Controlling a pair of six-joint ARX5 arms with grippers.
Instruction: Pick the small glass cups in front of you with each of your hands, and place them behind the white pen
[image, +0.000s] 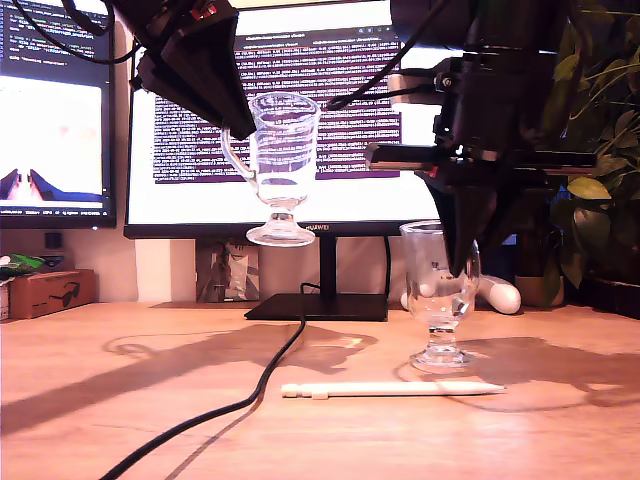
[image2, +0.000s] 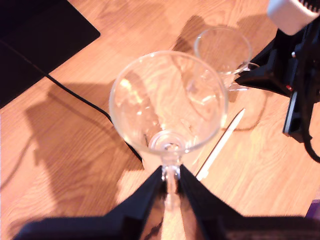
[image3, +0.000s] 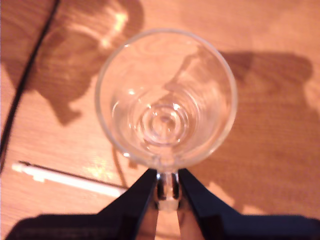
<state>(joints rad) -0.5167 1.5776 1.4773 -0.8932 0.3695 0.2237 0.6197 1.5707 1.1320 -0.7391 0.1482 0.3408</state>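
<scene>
Now first cup (image: 283, 160) aloft in first end effector (image2: 170, 175); second cup (image: 440, 290) tabled.

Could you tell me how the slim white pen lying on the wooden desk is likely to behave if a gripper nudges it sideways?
The slim white pen is a long straight cylinder lying flat on the smooth wooden desk, so it would probably roll rather than slide. It looks thin and light, so a small touch may send it far. It appears rigid, unlikely to bend.

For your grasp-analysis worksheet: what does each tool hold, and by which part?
My first gripper holds the raised glass cup by its handle; my second gripper holds the standing glass cup by its handle.
</scene>
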